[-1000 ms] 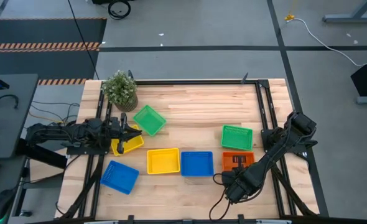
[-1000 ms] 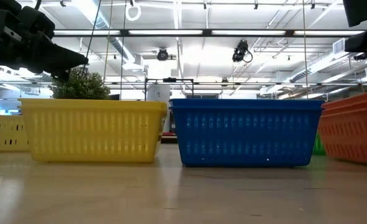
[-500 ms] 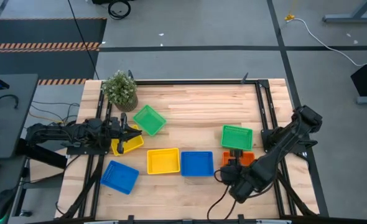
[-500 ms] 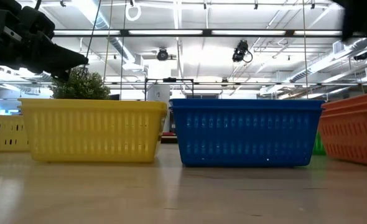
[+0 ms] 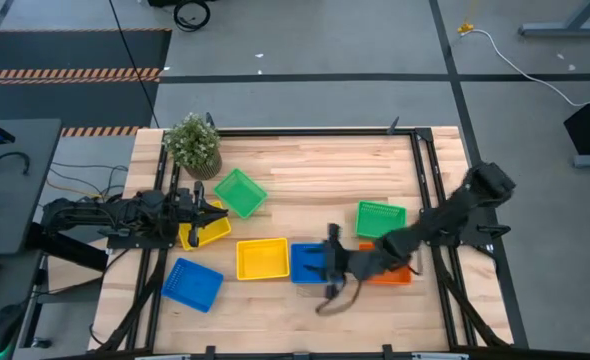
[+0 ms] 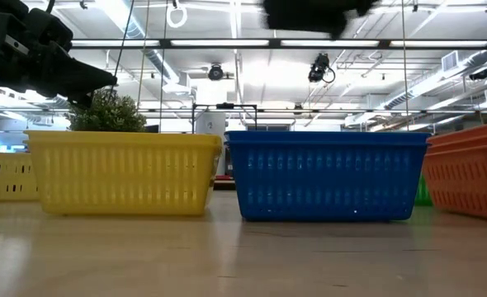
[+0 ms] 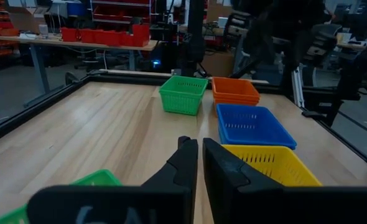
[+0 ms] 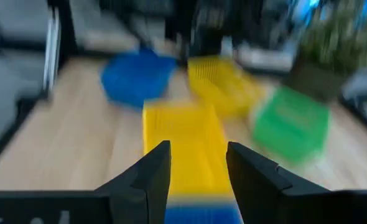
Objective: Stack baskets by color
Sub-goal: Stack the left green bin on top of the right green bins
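Baskets lie scattered over the wooden bench (image 5: 305,170). Along the near side sit a yellow basket (image 5: 262,258) and a blue basket (image 5: 313,262) side by side, with an orange basket (image 5: 393,270) to their right, mostly covered by the right arm. A green basket (image 5: 380,217) stands just beyond the orange one. Toward the left, a second green basket (image 5: 240,192) lies tilted near the potted plant (image 5: 193,144) at the far left corner, a second yellow basket (image 5: 207,231) sits below it, and a second blue basket (image 5: 192,284) rests at the near left edge.

The right gripper (image 5: 332,262) reaches high across the bench and hovers over the middle blue basket; its fingers (image 8: 147,177) stand apart with nothing between them, the yellow basket showing through the gap in its wrist view.

The left gripper (image 5: 213,211) waits at the left edge of the bench, above the second yellow basket, its fingers (image 7: 186,163) nearly together and holding nothing.

In the low view the near yellow and blue baskets stand upright, almost touching.
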Controlling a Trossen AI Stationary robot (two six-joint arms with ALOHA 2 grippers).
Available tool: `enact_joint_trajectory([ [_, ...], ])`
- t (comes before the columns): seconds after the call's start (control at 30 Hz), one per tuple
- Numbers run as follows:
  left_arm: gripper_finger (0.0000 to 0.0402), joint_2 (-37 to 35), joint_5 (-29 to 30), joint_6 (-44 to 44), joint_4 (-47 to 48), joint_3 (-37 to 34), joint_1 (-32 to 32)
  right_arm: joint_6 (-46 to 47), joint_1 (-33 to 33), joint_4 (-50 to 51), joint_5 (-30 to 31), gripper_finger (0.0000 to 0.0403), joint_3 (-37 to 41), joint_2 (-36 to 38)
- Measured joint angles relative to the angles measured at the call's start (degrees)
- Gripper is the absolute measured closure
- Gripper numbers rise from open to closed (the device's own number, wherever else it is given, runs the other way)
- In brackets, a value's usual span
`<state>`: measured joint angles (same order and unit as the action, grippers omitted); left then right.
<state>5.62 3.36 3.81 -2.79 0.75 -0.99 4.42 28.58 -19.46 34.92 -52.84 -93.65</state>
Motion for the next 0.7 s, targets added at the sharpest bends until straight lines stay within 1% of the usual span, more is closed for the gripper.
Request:
enact_joint_trajectory([
  [0.07,0.0366,0.0,0.0,0.0,0.0,0.0,0.0,-5.5,-3.1,-13.8,-1.9,0.0241,0.9,-3.3],
  [0.13,0.0365,0.0,0.0,0.0,0.0,0.0,0.0,-9.8,-6.0,-24.6,-2.0,0.0242,0.6,-6.9],
  [0.2,0.0366,0.0,0.0,0.0,0.0,0.0,0.0,-13.2,-8.5,-32.0,-2.1,0.0243,-0.4,-10.6],
  [0.27,0.0369,0.0,0.0,0.0,0.0,0.0,0.0,-15.2,-10.6,-36.7,-2.0,0.0242,-1.8,-13.9],
  [0.33,0.0373,0.0,0.0,0.0,0.0,0.0,0.0,-15.4,-12.5,-39.5,-2.0,0.0242,-3.3,-16.6],
  [0.5,0.0376,0.0,0.0,0.0,0.0,0.0,0.0,-15.8,-15.5,-39.6,-2.0,0.0243,-5.3,-20.9],
  [0.6,0.0372,0.0,0.0,0.0,0.0,0.0,0.0,-21.2,-15.9,-40.0,-1.6,0.0243,-5.0,-20.2],
  [0.7,0.0368,0.0,0.0,0.0,0.0,0.0,0.0,-27.8,-15.1,-40.0,0.3,0.0245,-3.8,-18.0],
])
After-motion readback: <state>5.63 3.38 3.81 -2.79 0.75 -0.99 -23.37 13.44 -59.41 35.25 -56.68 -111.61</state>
